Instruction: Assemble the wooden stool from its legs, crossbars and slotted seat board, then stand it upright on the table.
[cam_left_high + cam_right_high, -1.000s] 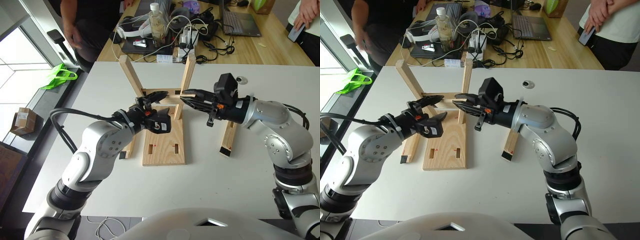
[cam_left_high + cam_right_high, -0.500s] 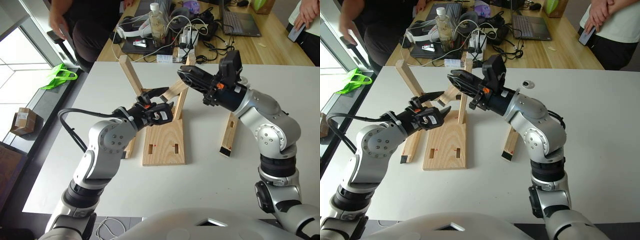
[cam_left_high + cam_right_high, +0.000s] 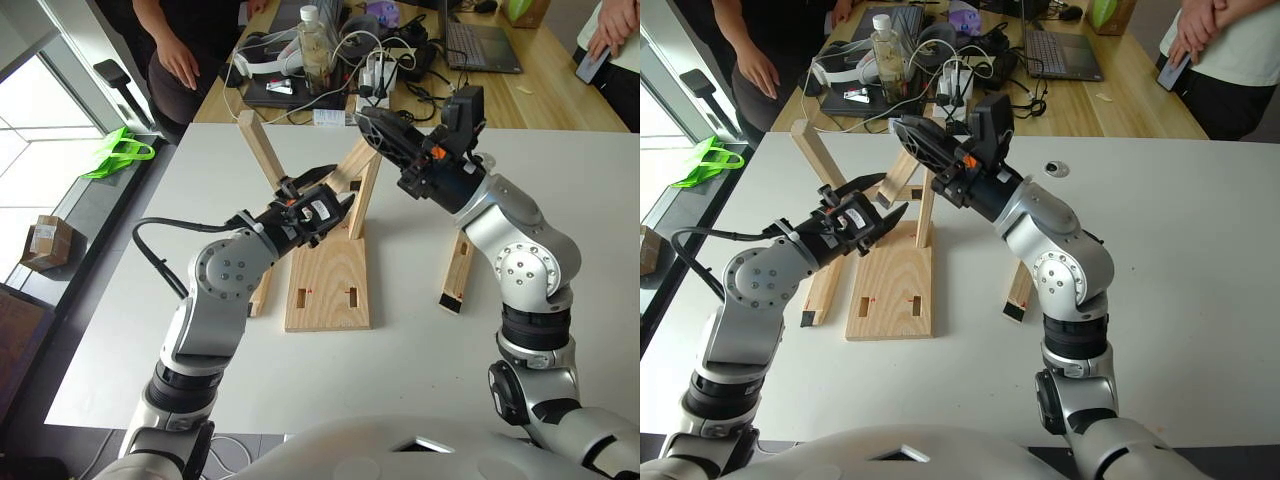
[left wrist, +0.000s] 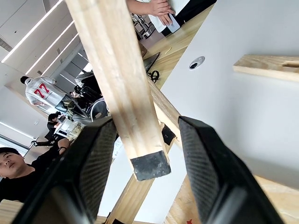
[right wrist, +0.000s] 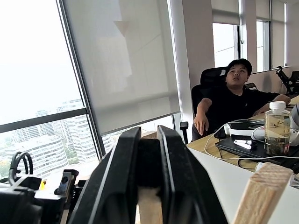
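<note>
One black-capped leg (image 4: 122, 88) sits inside the spread left gripper (image 4: 148, 126); right gripper (image 5: 149, 140) clamps crossbar (image 5: 149, 211).

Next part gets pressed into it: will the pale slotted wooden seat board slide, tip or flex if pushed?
The pale slotted wooden seat board lies flat on the smooth white table, so tipping seems unlikely. It looks unclamped, so a sideways push would probably slide it. It looks thick and solid, likely stiff.

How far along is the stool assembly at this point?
Done: little; the seat board lies flat, its near slots empty. In hand: right gripper shut on a tilted crossbar; left gripper open around a leg. Left: two loose legs on the table, joining everything, standing it upright.
</note>
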